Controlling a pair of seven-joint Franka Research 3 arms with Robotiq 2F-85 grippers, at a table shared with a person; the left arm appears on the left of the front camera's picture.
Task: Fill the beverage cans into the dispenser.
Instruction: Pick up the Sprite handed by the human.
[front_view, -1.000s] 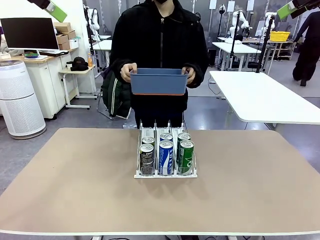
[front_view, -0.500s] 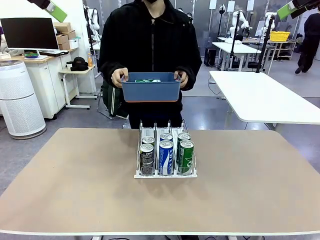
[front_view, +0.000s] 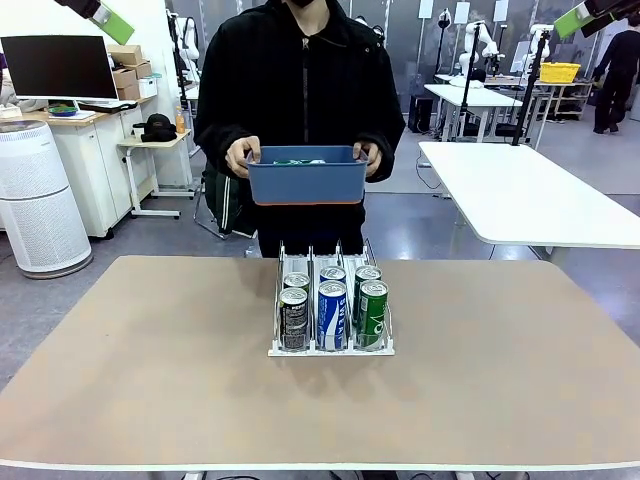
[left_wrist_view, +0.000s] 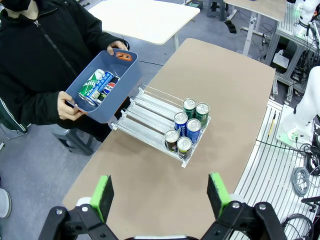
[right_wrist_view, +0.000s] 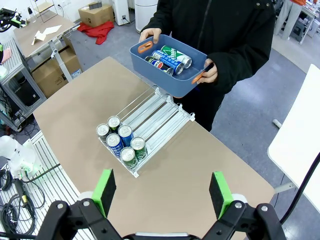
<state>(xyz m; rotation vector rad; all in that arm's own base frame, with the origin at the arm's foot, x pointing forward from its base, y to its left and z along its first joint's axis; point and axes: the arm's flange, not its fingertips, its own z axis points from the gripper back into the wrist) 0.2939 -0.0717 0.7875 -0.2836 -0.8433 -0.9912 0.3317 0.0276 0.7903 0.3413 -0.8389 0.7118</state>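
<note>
Gaping wide, empty: left gripper (left_wrist_view: 161, 192), right gripper (right_wrist_view: 162, 192)

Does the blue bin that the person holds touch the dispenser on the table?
Apart. In the front view the person holds the blue bin in the air above the dispenser, and dark clothing shows between the two.

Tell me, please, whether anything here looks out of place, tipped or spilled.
Nothing stands out. Six cans stand upright at the dispenser's near end, two per lane. More cans lie in the bin, which the person holds level at the table's far side. No spill or damage shows.
</note>
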